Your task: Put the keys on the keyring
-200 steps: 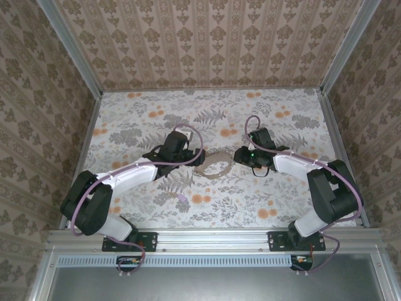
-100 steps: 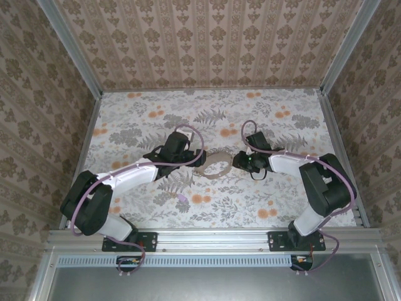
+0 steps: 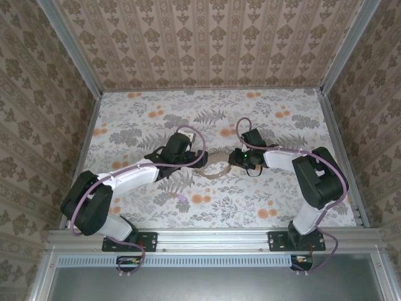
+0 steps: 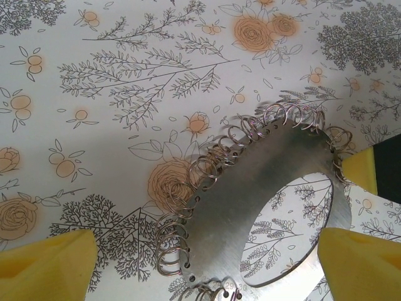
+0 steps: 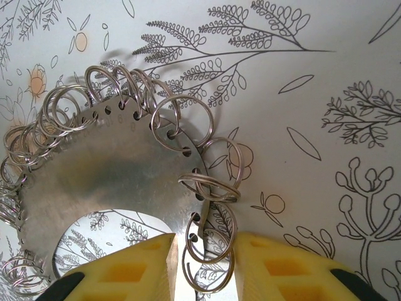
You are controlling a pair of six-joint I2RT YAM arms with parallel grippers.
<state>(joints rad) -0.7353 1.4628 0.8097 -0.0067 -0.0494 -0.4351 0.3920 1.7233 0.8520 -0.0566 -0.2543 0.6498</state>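
Top external view had the metal plate [image 3: 210,175] — a flat ring shape with an oval opening — lying on the flowered table [image 3: 144,116] at mid-width. It sat between the left gripper [image 3: 200,164] and the right gripper [image 3: 232,159], only the right one low beside it. Left wrist view showed what that one could not: small wire rings [image 4: 216,164] threaded through holes along the plate's outer rim, and the left jaws wide apart above the plate, holding nothing. Right wrist view showed the right jaws nearly closed — one ring sat in the narrow gap between the yellow pads [image 5: 282,266]; whether they pinched it could not be told.
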